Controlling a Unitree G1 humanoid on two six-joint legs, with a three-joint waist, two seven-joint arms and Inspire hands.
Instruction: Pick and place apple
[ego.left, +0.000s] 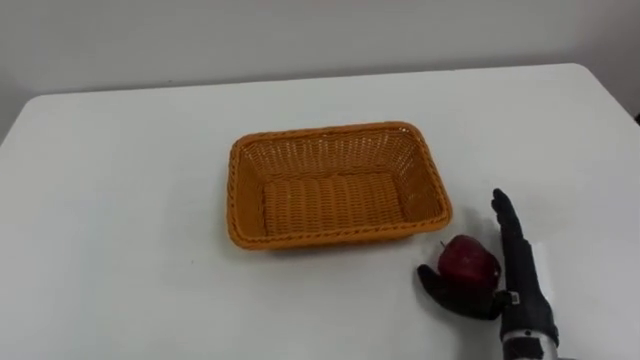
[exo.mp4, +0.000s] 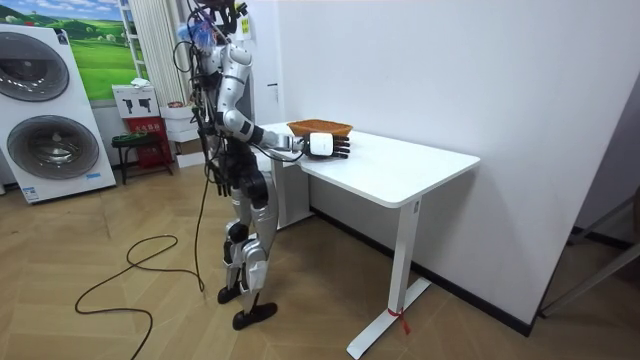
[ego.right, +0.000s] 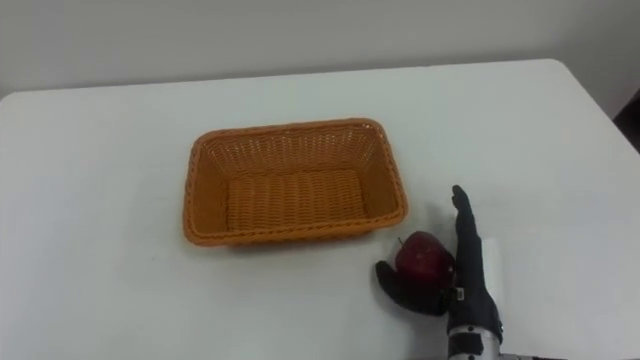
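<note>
Risks rolling the red apple (ego.left: 468, 260) across the white table (ego.left: 120, 200) instead of gripping it, with right hand (ego.left: 515, 285) unclosed, fingers (ego.left: 505, 215) straight against it, near the wicker basket (ego.left: 340, 237).

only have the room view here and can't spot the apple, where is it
Observer: The apple rests on the table, outside the basket, just off its near right corner.
Operator: does the right hand have it
Observer: Not gripped. The right hand is open beside it, with straight fingers along the apple's right and the thumb at its near left.
Operator: anything in the basket
Observer: No, its woven floor is bare.
</note>
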